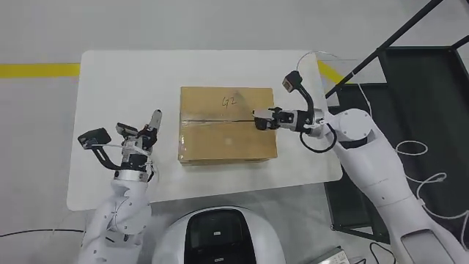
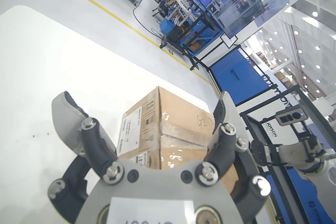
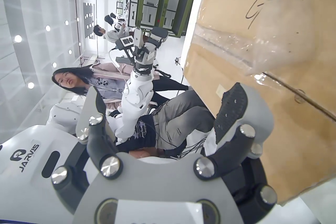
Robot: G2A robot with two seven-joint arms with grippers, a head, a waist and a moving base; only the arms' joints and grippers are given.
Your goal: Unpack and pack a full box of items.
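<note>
A closed brown cardboard box (image 1: 227, 125) sits in the middle of the white table (image 1: 124, 81), its top seam sealed with clear tape (image 3: 231, 49) and a handwritten mark on the lid. My right gripper (image 1: 259, 119) is over the box's right edge at the seam, open; one ribbed finger (image 3: 231, 107) hangs above the lid. My left gripper (image 1: 152, 127) stands open above the table to the left of the box, apart from it; in its wrist view the box (image 2: 168, 135) lies beyond the open fingers (image 2: 223, 109).
A dark metal rack (image 1: 410, 88) stands off the table's right side. A yellow floor line (image 1: 37, 70) runs behind the table. Bare tabletop lies around the box on every side.
</note>
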